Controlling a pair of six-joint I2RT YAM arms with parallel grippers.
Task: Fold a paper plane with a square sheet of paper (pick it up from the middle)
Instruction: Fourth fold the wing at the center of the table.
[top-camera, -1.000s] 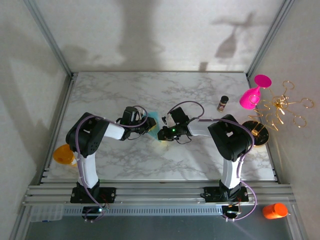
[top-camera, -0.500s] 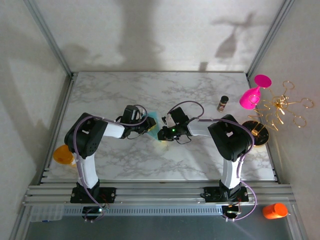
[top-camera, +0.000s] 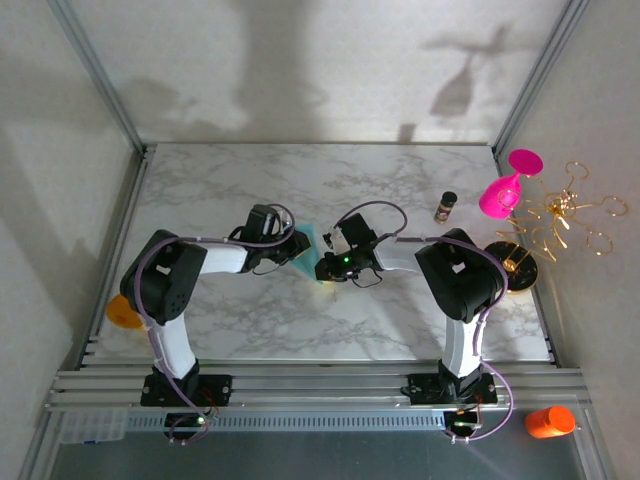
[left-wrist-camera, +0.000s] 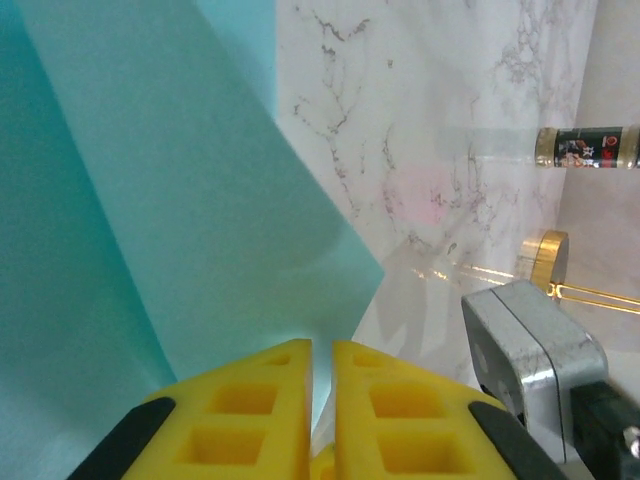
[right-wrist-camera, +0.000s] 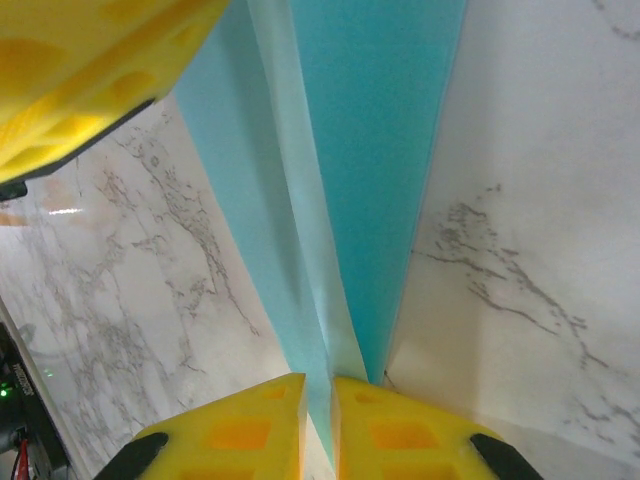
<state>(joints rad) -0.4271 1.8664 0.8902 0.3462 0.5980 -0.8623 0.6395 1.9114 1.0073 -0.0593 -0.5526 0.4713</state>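
White walls and an aluminium frame enclose a grey-veined marble tabletop (top-camera: 400, 310), with both arms reaching in to meet near its middle. The sheet of paper (top-camera: 313, 238), teal-blue and already creased into layers, sits just left of centre, held between the two arms.

The left end effector (top-camera: 297, 251) comes at the sheet from its 9 o'clock side. In the left wrist view its yellow fingers (left-wrist-camera: 250, 405) stand almost together, the left end effector (left-wrist-camera: 322, 348) pinching the near edge of the sheet of paper (left-wrist-camera: 150, 200), which spreads up and away toward 11 o'clock with a diagonal fold line across it. A grey block of the other arm (left-wrist-camera: 530, 340) shows at 4 o'clock there.

The right end effector (top-camera: 324, 270) meets the sheet from about 5 o'clock. In the right wrist view the right end effector (right-wrist-camera: 318, 382) has its jaws narrowed to a slit, clamped on a raised ridge of the sheet of paper (right-wrist-camera: 370, 150) that runs up toward 12 o'clock. A yellow finger of the left arm (right-wrist-camera: 90, 80) crosses the corner at 10 o'clock.

Toward 3 o'clock of the tabletop stand a small dark spice bottle (top-camera: 445, 206), a pink goblet (top-camera: 505, 188) and a gold wire stand (top-camera: 560, 215). An orange container (top-camera: 124, 311) sits just inside the edge at 8 o'clock, and an orange bottle (top-camera: 548, 422) lies at 5 o'clock beyond the rail
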